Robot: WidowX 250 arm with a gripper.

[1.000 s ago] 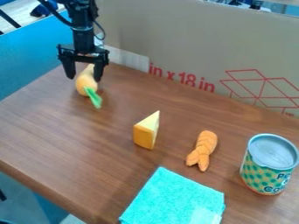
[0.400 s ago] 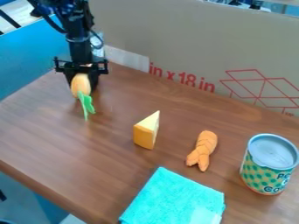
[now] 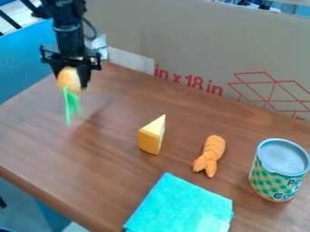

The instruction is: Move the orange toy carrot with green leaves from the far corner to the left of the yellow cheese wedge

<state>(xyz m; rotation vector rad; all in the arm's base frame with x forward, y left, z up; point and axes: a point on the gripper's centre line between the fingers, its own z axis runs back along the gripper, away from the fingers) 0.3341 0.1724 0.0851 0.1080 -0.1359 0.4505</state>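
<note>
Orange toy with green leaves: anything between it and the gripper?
Nothing visible. The orange toy is held in the gripper, its green leaves hanging below. The nearest other thing, the cheese wedge, stands apart, lower and further right in the picture.

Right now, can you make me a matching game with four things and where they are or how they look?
1. Cheese wedge
2. Cloth
3. Can
4. Orange toy with green leaves

A. Blue-green, lying flat
B. Held in the gripper
C. Between the leafy toy and the braided orange toy
D. Standing upright, with green dots

Right pairs: 1-C, 2-A, 3-D, 4-B
</note>
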